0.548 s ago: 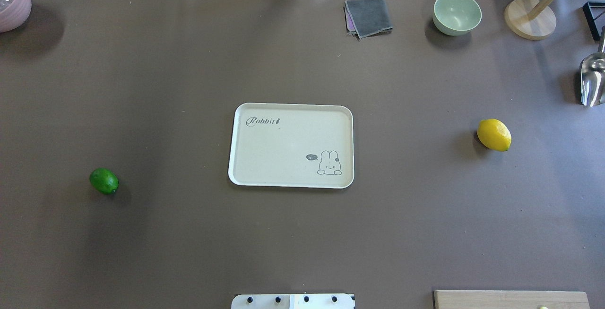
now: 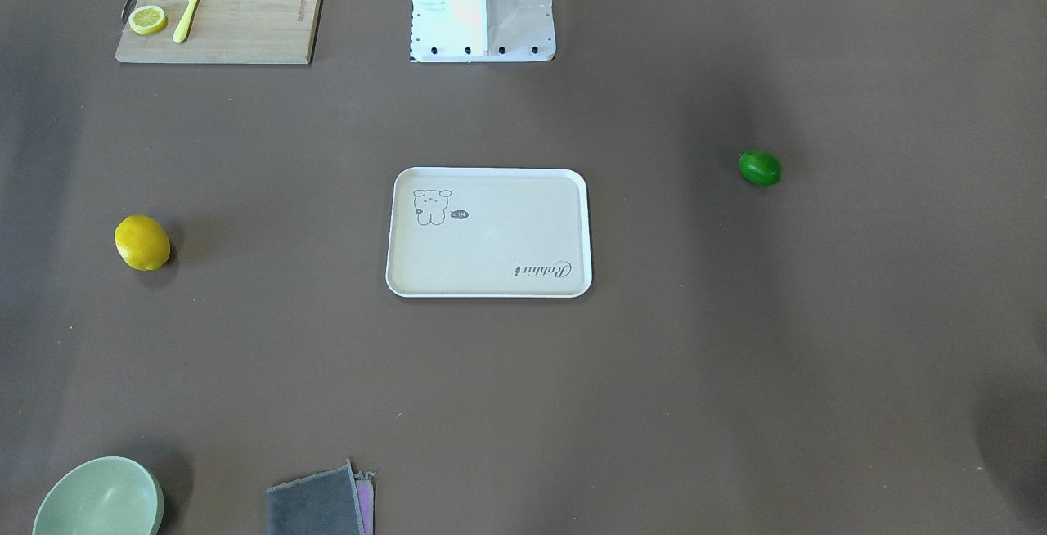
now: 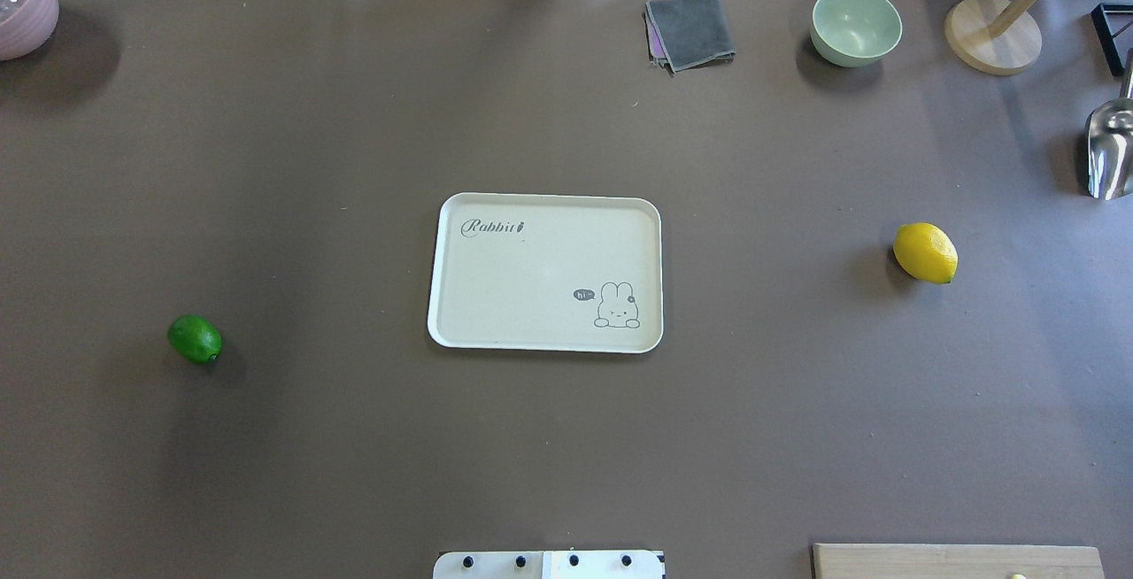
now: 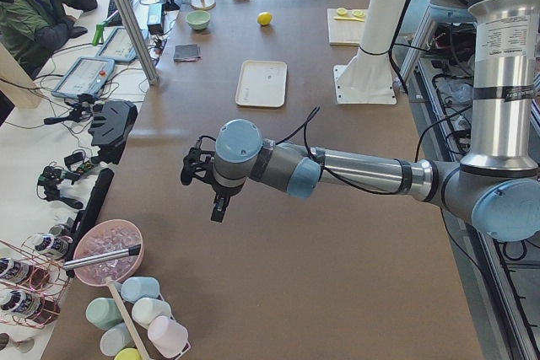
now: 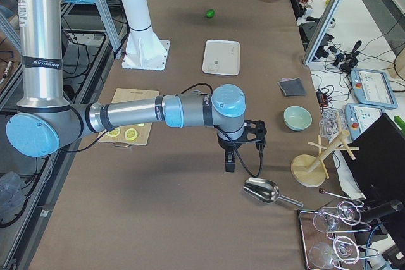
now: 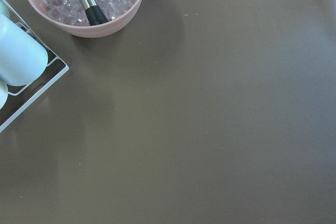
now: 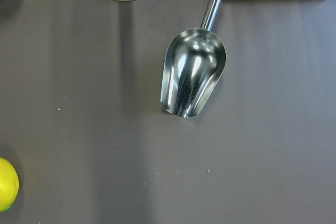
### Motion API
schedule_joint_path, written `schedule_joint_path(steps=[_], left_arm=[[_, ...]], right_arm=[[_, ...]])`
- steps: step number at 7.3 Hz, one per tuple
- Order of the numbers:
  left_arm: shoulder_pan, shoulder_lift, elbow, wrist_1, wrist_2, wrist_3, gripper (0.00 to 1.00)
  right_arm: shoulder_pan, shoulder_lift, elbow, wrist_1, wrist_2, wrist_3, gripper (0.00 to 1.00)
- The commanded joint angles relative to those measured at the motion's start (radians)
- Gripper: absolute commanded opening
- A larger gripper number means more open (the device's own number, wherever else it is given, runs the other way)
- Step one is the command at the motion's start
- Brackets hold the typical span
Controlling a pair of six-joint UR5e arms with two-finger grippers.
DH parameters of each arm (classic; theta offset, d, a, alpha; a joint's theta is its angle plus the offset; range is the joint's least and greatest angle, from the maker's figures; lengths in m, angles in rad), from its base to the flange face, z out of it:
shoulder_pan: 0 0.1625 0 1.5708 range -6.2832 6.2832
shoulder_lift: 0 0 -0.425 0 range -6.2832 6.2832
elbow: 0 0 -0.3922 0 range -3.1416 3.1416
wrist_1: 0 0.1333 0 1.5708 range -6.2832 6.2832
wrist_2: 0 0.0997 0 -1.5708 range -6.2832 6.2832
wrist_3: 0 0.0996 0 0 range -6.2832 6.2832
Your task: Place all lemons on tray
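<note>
Left tool (image 4: 218, 206) and right tool (image 5: 229, 161) hanging over the surface (image 3: 566, 455), caught in side views only: open or closed, cannot tell. Seen from overhead: tray (image 3: 531, 269) at centre, green lemon (image 3: 195, 339) toward 9 o'clock, yellow lemon (image 3: 925, 252) toward 3 o'clock, both well apart from it.

Overhead view: behind my shoulders, facing forward and down, tray (image 3: 544, 274) centred. Front-facing view: across from me, steeply down, my base (image 2: 483, 20) at top. It shares the tray, yellow lemon (image 3: 925, 252) and green lemon (image 3: 195, 339) with overhead, flipped. Side views: from each end, farther back, along the table (image 5: 190, 219). Left wrist camera: close, straight down, beside pink bowl (image 6: 118, 17). Right wrist camera: close over metal scoop (image 7: 191, 77), also at overhead's right edge.
</note>
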Motion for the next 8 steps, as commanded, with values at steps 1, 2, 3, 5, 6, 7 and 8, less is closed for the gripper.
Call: schedule_joint_path(steps=[1,2,3,5,6,7,8], left_arm=[[0.007,-0.016,0.000,-0.039,-0.001,-0.003,0.99],[0.008,-0.023,0.013,-0.135,0.008,-0.005,0.98],[0.010,-0.061,0.065,-0.198,-0.001,-0.012,0.99],[0.008,-0.057,0.079,-0.307,-0.002,-0.008,0.98],[0.013,-0.022,0.083,-0.434,-0.004,-0.012,0.99],[0.042,-0.065,0.080,-0.449,-0.001,-0.012,0.98],[0.060,-0.088,0.080,-0.450,-0.001,-0.014,0.98]], right_arm=[[0.001,-0.010,0.004,0.035,-0.001,0.000,1.00],[0.000,-0.026,-0.014,0.112,0.002,0.003,1.00],[0.001,-0.027,-0.006,0.167,0.005,0.024,1.00],[0.000,-0.009,0.004,0.181,0.021,0.065,1.00],[0.000,-0.009,0.020,0.198,0.021,0.073,1.00],[-0.015,0.000,0.026,0.208,0.024,0.076,1.00],[-0.044,0.011,0.027,0.208,0.028,0.098,1.00]])
